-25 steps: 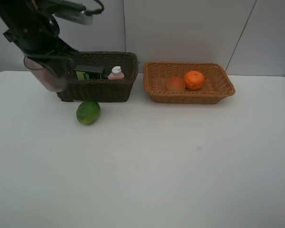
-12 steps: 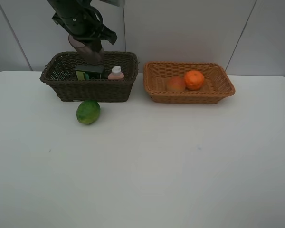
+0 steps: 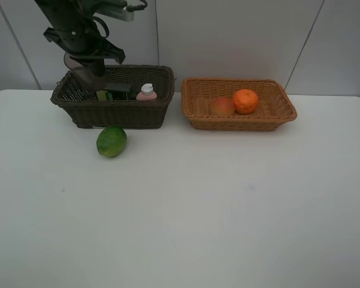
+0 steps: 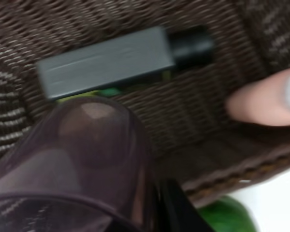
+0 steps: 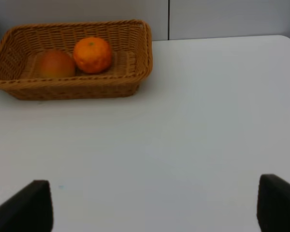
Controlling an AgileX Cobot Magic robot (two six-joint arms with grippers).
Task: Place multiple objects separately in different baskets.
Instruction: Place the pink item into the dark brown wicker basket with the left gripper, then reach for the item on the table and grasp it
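Dark basket point(image 3: 114, 111): black bottle point(image 3: 115, 91), pink bottle point(image 3: 147, 92); tan basket point(image 3: 239, 103): peach point(image 3: 222, 106), orange point(image 3: 245, 101); left fingers point(image 3: 84, 63) pinching cup point(image 3: 83, 71), now lower and further left over dark basket; right fingers point(image 5: 152, 205) spread

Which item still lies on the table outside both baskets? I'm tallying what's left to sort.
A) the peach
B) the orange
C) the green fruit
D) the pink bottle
C: the green fruit sits on the white table just in front of the dark brown basket, while the orange and peach lie in the tan basket and the pink bottle is in the dark one.
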